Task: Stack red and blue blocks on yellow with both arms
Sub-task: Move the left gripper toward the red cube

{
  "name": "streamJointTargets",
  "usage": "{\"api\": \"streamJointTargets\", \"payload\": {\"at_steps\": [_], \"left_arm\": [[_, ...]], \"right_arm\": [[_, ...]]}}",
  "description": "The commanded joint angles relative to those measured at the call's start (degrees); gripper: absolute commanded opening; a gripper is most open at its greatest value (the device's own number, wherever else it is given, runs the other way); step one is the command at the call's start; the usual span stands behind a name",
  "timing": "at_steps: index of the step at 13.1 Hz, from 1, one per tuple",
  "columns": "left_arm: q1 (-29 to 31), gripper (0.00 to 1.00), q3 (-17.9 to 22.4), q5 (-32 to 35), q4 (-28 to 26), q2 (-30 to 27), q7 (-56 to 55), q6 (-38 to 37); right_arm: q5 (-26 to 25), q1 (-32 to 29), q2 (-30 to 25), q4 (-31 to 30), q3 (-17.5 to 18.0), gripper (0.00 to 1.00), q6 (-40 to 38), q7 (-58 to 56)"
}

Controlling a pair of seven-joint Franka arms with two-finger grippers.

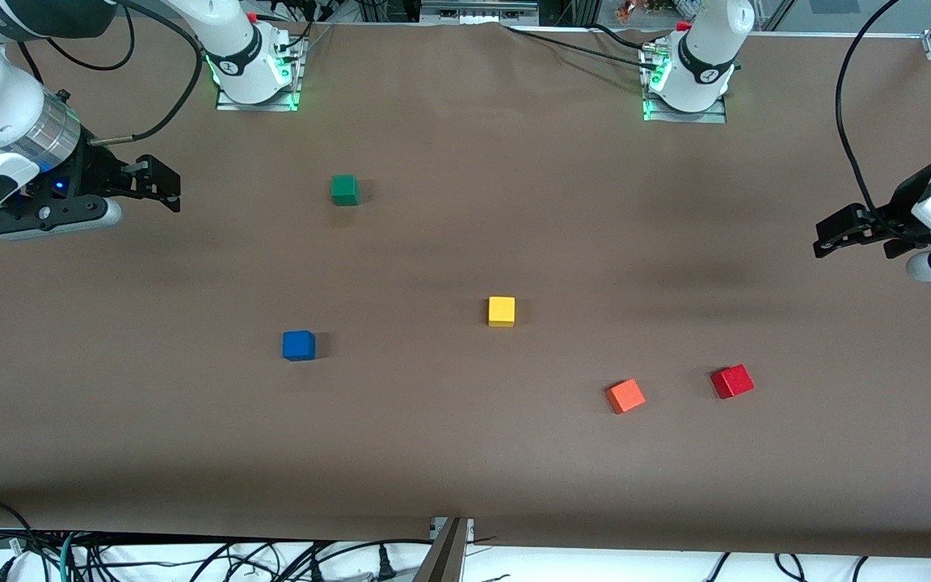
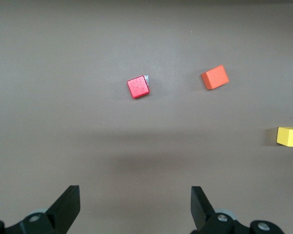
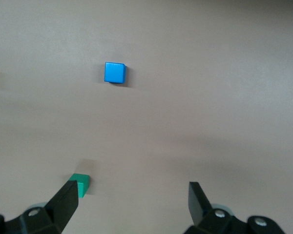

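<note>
Nothing is stacked yet, so the task is standing at its opening step: all five cubes are lying apart on the brown counter (image 1: 465,453). The yellow cube (image 1: 501,311) is sitting near the middle, with nothing on it. The blue cube (image 1: 298,345) is lying toward the right arm's end and slightly nearer the front camera, while the red cube (image 1: 731,381) is resting toward the left arm's end, just beside an orange cube (image 1: 625,396). A green cube (image 1: 344,190) is sitting closer to the bases. The left claw (image 1: 825,238) is hovering high over its end of the counter, fingers spread wide and holding nothing; the right claw (image 1: 165,190) is hanging over the other end, likewise wide and empty. The next move is probably calling for one arm to descend on its nearest target cube, squaring its fingers to the red cube's rotated faces and avoiding the orange one.
</note>
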Motion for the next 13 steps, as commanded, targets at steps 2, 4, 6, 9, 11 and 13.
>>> {"api": "streamJointTargets", "payload": {"at_steps": [2,4,6,9,11,13], "left_arm": [[-0.1,1.0,-0.3,-0.3,2.4,1.3,-0.2,-1.7],[0.1,1.0,-0.2,-0.7,2.5,1.7,-0.1,-1.7],[0.1,1.0,-0.2,-0.2,3.7,3.1,0.3,-1.5],[-0.5,1.0,-0.2,-0.1,3.7,9.9,0.2,-0.3],[-0.7,1.0,-0.3,0.2,3.5,13.9,-0.4,6.3],[0.1,1.0,-0.3,0.4,3.0,17.9,-0.5,10.3]], "right_arm": [[-0.1,-0.8,0.0,0.7,0.6,1.0,-0.2,-0.3],[-0.1,-0.8,0.0,0.6,0.6,1.0,-0.2,-0.4],[0.0,-0.8,0.0,0.6,0.6,1.0,-0.2,-0.3],[0.0,-0.8,0.0,0.6,0.5,1.0,-0.2,-0.4],[0.0,-0.8,0.0,0.6,0.6,1.0,-0.3,-0.4],[0.0,-0.9,0.0,0.6,0.5,1.0,-0.2,-0.3]]}}
